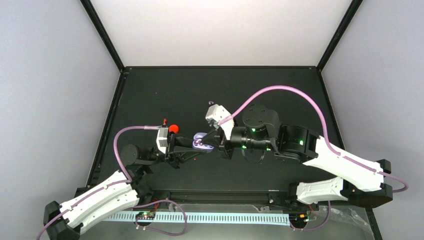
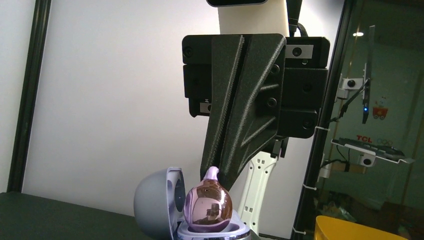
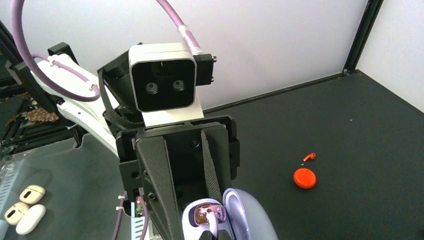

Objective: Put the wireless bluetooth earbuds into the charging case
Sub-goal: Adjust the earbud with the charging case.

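Earbud (image 2: 208,204) stands stem-up in charging case (image 2: 152,202); right claw (image 2: 216,175) pinches stem; left claw (image 1: 192,146) grips case.

Robot at work: my left arm (image 1: 97,200) and right arm (image 1: 345,165) wear white shells over black joints, green lights (image 1: 253,130) dotting the right. A lavender cable (image 1: 280,88) trails each. My left hand (image 3: 192,215) and right hand (image 2: 218,172) are matte black, ribbed and screw-studded; a white camera housing (image 3: 162,82) crowns the left.
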Controlling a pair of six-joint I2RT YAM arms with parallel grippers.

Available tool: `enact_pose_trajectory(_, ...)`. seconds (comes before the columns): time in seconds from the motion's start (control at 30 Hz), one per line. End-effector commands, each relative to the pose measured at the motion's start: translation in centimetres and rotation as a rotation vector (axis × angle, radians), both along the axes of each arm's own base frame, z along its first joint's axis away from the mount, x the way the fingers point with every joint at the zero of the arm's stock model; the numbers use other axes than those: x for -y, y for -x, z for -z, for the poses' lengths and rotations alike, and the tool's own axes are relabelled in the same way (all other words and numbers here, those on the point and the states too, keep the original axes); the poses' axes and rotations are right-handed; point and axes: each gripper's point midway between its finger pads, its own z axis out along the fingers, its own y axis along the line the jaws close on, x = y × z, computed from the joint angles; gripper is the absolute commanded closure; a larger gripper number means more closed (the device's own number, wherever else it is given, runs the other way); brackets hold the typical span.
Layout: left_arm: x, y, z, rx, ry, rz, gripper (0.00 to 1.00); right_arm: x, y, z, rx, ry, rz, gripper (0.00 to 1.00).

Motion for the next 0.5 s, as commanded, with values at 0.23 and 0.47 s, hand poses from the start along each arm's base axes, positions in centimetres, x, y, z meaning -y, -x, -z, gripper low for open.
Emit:
enact_pose_trajectory(0.23,-0.3,2.0,-2.2,0.132,0.014,0.056,0.99,1.0,0.9,0.5,0.028,0.081,-0.059,0.99)
enact_pose_trajectory(0.47,-0.4,2.6,-2.0,0.193,-0.002,0.056,0.98,1.5,1.5,-1.0,0.027,0.046,-0.076,0.99)
